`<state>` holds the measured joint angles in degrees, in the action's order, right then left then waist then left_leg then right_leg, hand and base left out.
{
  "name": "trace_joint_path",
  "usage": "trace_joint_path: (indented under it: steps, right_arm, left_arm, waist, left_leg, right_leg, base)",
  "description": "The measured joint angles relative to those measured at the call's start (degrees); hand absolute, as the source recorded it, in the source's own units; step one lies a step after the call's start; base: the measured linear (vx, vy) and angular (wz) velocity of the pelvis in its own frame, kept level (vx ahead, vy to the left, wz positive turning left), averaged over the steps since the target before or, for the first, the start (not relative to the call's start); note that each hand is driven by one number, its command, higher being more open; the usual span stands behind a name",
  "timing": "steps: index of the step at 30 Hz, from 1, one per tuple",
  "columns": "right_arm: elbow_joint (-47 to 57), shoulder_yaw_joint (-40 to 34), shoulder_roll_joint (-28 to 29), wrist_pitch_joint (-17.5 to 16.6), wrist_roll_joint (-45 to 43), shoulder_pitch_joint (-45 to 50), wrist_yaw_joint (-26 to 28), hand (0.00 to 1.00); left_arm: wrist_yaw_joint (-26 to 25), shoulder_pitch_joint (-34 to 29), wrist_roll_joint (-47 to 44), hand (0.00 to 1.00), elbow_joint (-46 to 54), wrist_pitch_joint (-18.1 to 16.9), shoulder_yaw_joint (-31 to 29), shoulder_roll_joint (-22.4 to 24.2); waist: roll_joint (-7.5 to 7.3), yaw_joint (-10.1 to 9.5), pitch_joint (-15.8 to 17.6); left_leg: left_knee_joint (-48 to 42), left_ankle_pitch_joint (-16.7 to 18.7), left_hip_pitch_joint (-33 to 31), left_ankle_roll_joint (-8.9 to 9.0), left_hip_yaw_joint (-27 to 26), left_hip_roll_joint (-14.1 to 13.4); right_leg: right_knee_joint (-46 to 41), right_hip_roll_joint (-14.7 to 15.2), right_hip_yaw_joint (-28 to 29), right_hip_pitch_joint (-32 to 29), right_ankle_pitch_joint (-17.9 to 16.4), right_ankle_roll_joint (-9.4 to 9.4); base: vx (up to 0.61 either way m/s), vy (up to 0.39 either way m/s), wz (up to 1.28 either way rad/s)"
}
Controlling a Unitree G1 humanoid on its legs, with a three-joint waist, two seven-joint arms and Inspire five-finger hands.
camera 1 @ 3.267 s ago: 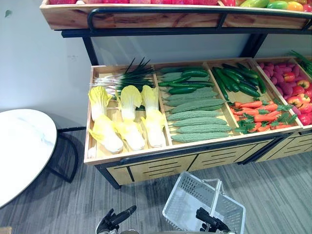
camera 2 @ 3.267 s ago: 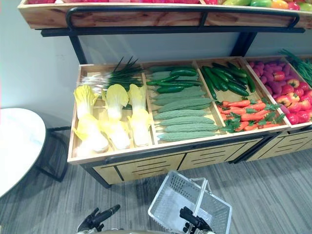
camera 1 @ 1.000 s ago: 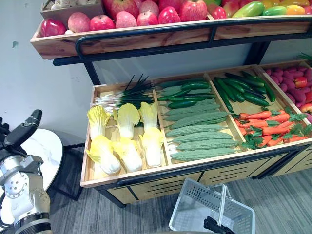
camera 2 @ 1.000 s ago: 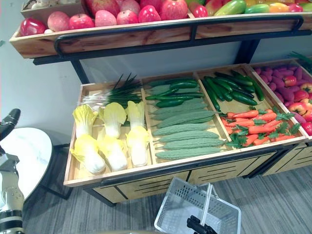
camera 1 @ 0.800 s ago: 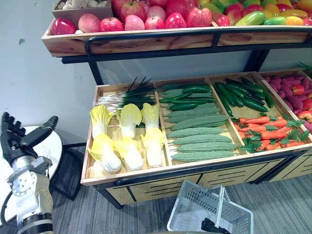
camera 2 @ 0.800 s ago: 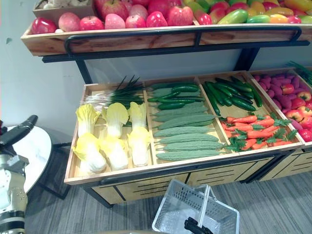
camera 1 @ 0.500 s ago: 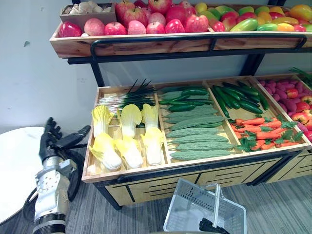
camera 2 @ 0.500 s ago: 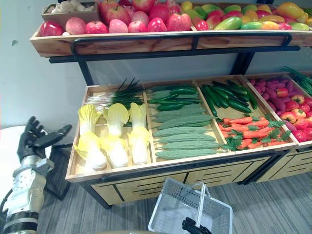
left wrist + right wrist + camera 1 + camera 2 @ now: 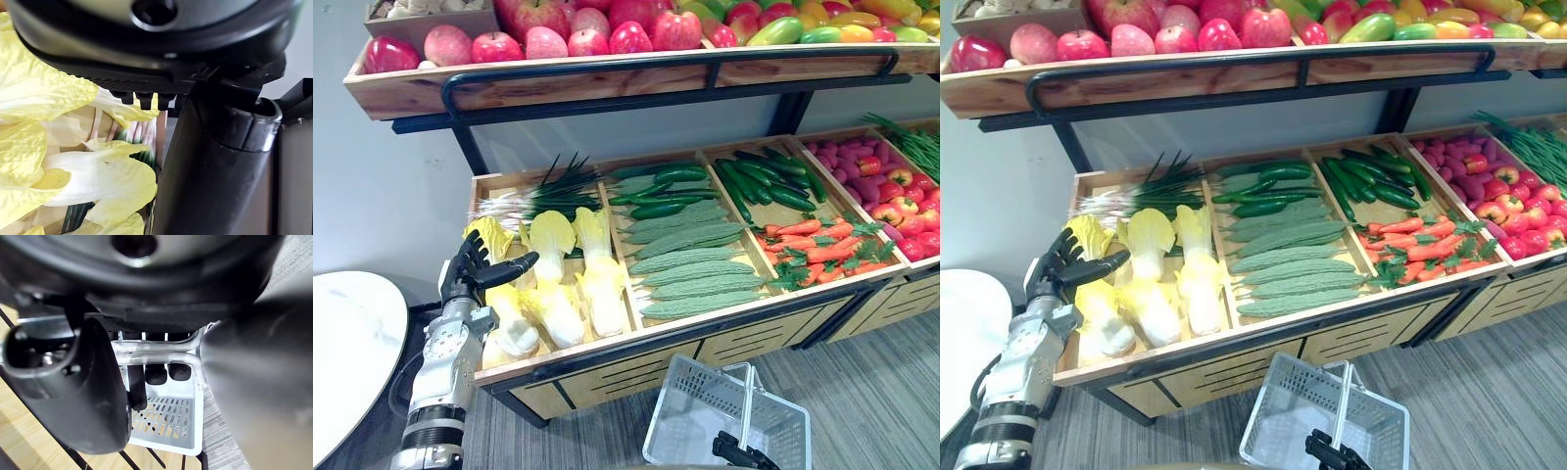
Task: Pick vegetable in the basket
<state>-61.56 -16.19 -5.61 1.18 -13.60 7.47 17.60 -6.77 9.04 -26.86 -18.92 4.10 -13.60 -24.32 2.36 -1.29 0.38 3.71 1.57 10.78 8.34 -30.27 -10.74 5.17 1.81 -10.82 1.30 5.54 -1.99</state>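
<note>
I see my left hand open, fingers spread, over the pale yellow cabbages in the leftmost wooden bin. My right hand is curled round the handle of the white basket, low before the bins.

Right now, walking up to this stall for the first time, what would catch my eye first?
The robot's left hand, fingers spread open, hovers by the pale yellow cabbages at the left end of the wooden vegetable stand. Below the stand, its right hand grips the handle of a white basket, and red apples line the shelf above.
</note>
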Motion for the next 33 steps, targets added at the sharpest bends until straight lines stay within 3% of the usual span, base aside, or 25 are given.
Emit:
trace_joint_path:
  steps: [13,25,33]
  right_arm:
    - [2.76,2.91,0.57,-0.06,-0.76,0.72,0.00,0.00]
    - [5.40,6.76,0.36,-1.12,-2.98,-1.36,0.68,0.00]
    - [6.84,8.91,-0.29,-2.11,-4.61,-1.79,1.19,0.00]
  left_arm:
    - [-4.14,4.99,-0.10,1.00,-11.77,-0.04,-1.36,-0.47]
    - [-6.88,21.89,-2.03,1.00,-19.22,-0.47,-1.02,-0.60]
    - [-8.39,26.21,-2.88,1.00,-20.87,-0.54,-0.15,-0.61]
  waist:
    - [-1.32,0.28,1.07]
    - [-2.05,1.50,5.69]
    - [-2.07,1.81,8.36]
  left_leg:
    - [-2.92,1.31,-2.06,0.66,-1.85,-1.45]
    - [-5.55,1.75,-5.70,1.34,-5.04,-3.09]
    - [-7.67,2.78,-7.04,1.47,-5.60,-3.67]
  right_leg:
    - [0.00,-0.67,1.60,-1.62,1.01,0.17]
    - [-1.92,-2.00,4.98,-6.81,1.39,1.07]
    - [-2.69,-2.14,5.91,-8.27,1.36,1.12]
  base:
    - [-0.08,-0.042,-0.06]
    - [0.00,-0.040,-0.14]
    - [-0.02,-0.013,-0.05]
